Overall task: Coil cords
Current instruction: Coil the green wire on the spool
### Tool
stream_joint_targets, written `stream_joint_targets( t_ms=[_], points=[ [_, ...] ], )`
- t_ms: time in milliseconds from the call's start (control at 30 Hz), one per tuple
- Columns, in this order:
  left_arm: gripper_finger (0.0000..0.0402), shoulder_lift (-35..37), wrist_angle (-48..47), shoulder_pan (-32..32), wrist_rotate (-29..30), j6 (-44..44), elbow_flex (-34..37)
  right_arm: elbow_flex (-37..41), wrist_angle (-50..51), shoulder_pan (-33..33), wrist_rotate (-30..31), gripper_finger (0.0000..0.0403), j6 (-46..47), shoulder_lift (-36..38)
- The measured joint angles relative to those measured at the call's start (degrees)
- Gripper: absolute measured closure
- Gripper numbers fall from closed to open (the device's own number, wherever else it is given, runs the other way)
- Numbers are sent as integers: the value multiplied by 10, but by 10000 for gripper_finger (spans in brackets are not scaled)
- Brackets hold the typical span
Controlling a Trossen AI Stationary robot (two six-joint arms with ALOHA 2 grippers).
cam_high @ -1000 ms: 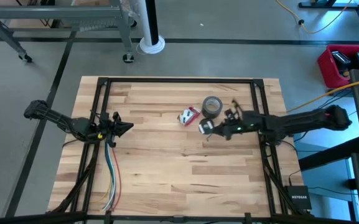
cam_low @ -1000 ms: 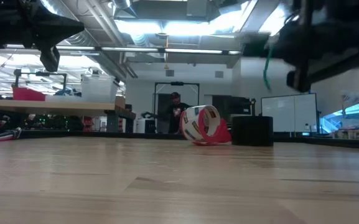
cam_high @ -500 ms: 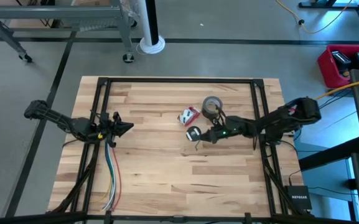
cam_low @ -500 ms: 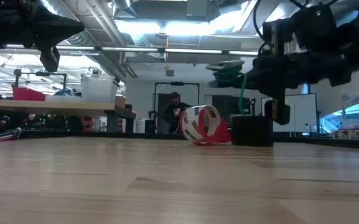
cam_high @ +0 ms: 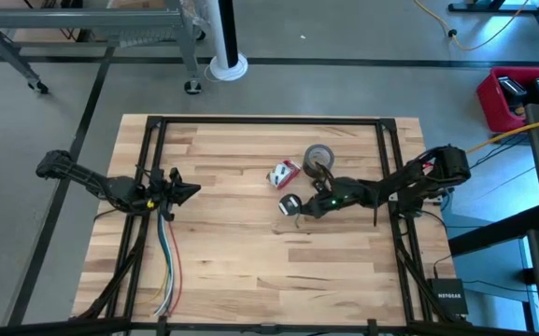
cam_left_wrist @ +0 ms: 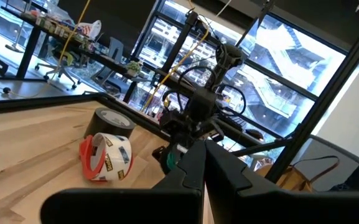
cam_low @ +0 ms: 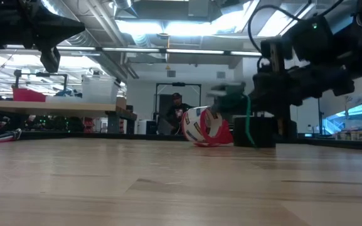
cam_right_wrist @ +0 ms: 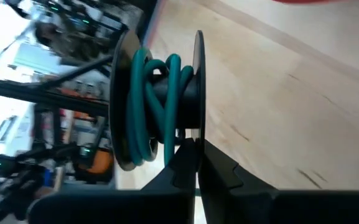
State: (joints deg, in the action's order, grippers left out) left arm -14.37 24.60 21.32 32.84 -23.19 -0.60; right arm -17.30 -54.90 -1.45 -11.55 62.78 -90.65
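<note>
The cord (cam_right_wrist: 157, 99) is a green strand wound into a bundle between two black round discs. In the high view the cord bundle (cam_high: 290, 203) sits near the table's middle, just in front of the tape rolls. My right gripper (cam_high: 304, 205) reaches in from the table's right and is shut on it. In the low view the cord bundle (cam_low: 231, 100) is blurred and above the tabletop. My left gripper (cam_high: 194, 190) waits shut at the table's left side, holding nothing. My right gripper pinches the cord bundle at the rim of one black disc (cam_right_wrist: 197, 134) between its two fingers. The fingers come from the table's right, slanting slightly down. The bundle is lifted clear of the table, and a green strand (cam_low: 248, 129) hangs below it.
A grey tape roll (cam_high: 318, 159) and a red-and-white tape dispenser (cam_high: 284, 175) lie just beyond the bundle. Long coloured wires (cam_high: 164, 266) run along the table's left near side. A black frame (cam_high: 269, 121) borders the tabletop. A person (cam_low: 175, 113) stands far behind the table.
My right gripper has come down and gone toward the table's left with the cord bundle, rolling a little. The bundle has stayed in its hold and now hangs lower, in front of the tape rolls.
</note>
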Motion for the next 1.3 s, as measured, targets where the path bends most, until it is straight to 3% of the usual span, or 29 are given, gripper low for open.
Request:
stream_joint_targets(
  t_ms=[267, 700, 967, 1300],
  points=[
    [402, 0, 0, 0, 0, 0, 0, 0, 101, 0, 5, 387, -3, 0],
    [402, 0, 0, 0, 0, -8, 0, -2, 131, 0, 20, 395, -20, 2],
    [402, 0, 0, 0, 0, -12, 0, -2, 164, 0, 63, 369, -36, 2],
    [402, 0, 0, 0, 0, -19, 0, -1, 172, 0, 85, 367, -50, 1]
  ],
)
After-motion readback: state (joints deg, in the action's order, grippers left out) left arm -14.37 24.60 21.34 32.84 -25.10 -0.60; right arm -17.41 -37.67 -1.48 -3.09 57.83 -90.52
